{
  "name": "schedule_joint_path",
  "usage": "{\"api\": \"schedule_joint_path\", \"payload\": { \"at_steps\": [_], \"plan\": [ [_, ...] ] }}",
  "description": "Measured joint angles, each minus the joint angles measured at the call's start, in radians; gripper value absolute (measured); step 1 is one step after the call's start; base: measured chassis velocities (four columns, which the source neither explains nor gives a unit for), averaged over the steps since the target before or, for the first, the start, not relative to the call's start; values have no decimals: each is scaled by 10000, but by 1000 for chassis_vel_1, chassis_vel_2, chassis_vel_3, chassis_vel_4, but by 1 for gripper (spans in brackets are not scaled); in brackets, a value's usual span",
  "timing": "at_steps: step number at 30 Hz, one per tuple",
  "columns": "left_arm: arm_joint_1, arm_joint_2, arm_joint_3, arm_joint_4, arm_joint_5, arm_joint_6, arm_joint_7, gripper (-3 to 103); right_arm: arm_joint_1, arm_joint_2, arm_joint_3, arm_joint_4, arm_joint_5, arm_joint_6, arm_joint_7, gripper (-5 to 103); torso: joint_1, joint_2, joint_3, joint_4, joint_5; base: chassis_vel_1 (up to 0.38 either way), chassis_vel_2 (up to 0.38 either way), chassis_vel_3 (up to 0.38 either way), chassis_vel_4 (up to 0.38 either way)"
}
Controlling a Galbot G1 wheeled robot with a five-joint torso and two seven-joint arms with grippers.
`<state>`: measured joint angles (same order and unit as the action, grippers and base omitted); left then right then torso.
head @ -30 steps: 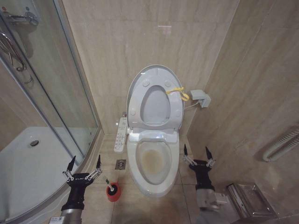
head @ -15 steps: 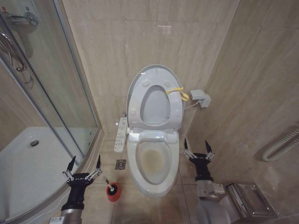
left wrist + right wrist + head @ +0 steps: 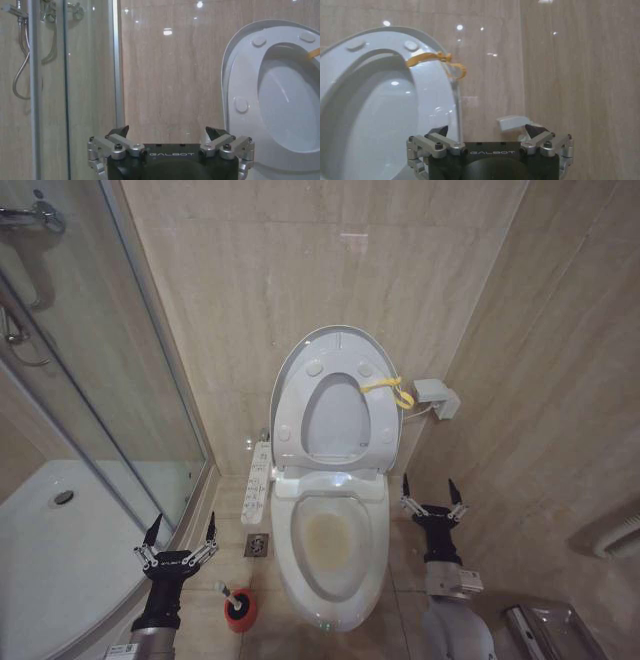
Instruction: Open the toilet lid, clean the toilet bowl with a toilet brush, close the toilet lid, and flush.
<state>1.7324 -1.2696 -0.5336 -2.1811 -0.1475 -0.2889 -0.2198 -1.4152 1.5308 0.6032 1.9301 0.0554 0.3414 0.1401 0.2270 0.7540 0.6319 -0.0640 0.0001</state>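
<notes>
The toilet bowl sits against the beige tiled wall, its long oval axis running from the wall out toward the robot, narrow front end nearest the camera. Yellowish-brown staining shows inside the basin. The toilet lid is already up, standing nearly upright behind the bowl and leaning on the wall, its long axis vertical; the ring seat is raised with it, lying against the lid's inner face. A yellow loop strap hangs at the lid's rim on the bowl's right side (it also shows in the right wrist view, beside the lid's edge).

The toilet brush stands in its small red cup on the floor just left of the bowl's front, black head down in the cup, thin white handle tilted up and away from the bowl.

The left gripper hovers left of the bowl, just above and beside the brush, jaws spread open and pointing up toward the wall, holding nothing. The right gripper hovers just right of the bowl, level with its rear half, jaws likewise open and empty.

A long white control panel lies along the bowl's left side, with a floor drain near it. A glass shower enclosure stands farther left of the bowl.
</notes>
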Motion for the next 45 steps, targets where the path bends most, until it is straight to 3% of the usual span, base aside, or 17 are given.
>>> {"api": "schedule_joint_path", "payload": {
  "at_steps": [14, 27, 41, 45],
  "plan": [
    [4, 0, 0, 0, 0, 0, 0, 100, 323, -169, 139, -68, 57, -480, 908, 100, -12, 5, -5, 0, -1, 19, -23, -17, 23],
    [1, 0, 0, 0, 0, 0, 0, 100, 351, -162, 200, -416, -478, -1, 955, 100, -4, 3, -2, -2, 0, -67, 11, 76, -20],
    [3, 0, 0, 0, 0, 0, 0, 100, 1631, -430, 80, -1347, -495, -593, 1276, 100, -10, 3, -4, -1, 0, 4, -1, -2, 1],
    [3, 0, 0, 0, 0, 0, 0, 100, 2795, -670, -26, -2194, -498, -621, 1258, 100, -9, 3, -3, 1, 0, 0, 0, 0, 0]
  ]
}}
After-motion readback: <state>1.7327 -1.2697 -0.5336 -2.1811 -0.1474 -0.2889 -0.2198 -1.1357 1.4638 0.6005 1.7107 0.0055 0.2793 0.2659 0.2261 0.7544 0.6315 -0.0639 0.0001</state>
